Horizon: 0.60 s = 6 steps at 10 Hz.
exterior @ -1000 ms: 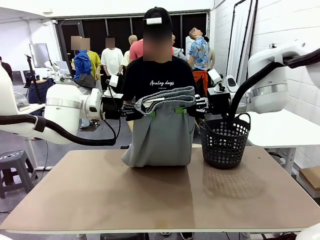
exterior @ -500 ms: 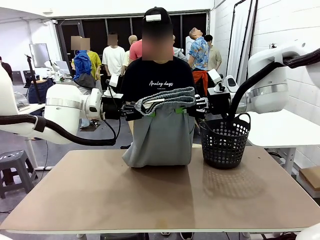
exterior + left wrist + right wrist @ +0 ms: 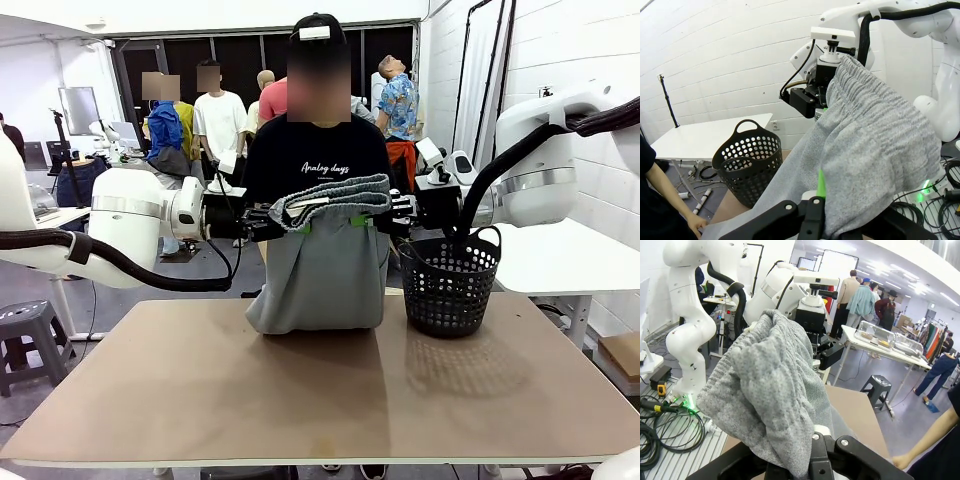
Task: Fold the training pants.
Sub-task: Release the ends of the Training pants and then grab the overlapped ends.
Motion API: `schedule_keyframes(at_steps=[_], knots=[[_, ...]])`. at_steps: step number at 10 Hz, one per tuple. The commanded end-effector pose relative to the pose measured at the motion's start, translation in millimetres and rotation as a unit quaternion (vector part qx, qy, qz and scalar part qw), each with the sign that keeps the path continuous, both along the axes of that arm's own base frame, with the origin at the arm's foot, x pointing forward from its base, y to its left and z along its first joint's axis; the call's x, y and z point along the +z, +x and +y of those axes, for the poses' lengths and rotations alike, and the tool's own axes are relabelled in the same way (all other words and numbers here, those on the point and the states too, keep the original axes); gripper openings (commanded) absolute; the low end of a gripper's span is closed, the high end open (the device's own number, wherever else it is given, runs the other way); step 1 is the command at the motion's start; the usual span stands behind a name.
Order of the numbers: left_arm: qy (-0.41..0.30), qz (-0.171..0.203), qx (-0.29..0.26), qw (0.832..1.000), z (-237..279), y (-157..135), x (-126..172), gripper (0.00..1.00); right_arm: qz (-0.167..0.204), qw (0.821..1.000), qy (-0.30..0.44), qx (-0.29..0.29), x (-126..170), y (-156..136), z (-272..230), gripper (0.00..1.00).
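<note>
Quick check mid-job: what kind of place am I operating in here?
Probably a robotics lab or workshop: painted brick walls, loose cables on the floor, white worktables, and people standing about in the background.

Bright, even overhead light, soft shadow of the basket (image 3: 447,285) spilling toward the camera on the matte worktop (image 3: 200,400), front view crisp, wrist views bowed at the edges, pants (image 3: 770,390) close up slightly soft, ceiling strips washed out
</note>
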State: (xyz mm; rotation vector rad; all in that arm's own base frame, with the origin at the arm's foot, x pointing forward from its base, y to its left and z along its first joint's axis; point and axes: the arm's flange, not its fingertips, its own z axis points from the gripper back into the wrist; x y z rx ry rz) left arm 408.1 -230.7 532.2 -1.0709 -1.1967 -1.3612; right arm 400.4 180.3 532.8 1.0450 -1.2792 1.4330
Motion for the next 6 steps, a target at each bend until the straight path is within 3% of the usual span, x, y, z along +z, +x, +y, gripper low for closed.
schedule_keyframes(at_steps=[1, 6], knots=[[0.000, -0.002, 0.003, 1.000, -0.5, -0.8, 2.7, 0.00, -0.001, 1.000, 0.006, 0.000, 0.0, -0.9, -0.3, 0.00], [0.000, -0.002, 0.003, 1.000, -0.5, -0.8, 2.7, 0.00, -0.001, 1.000, 0.006, 0.000, 0.0, -0.9, -0.3, 0.00]])
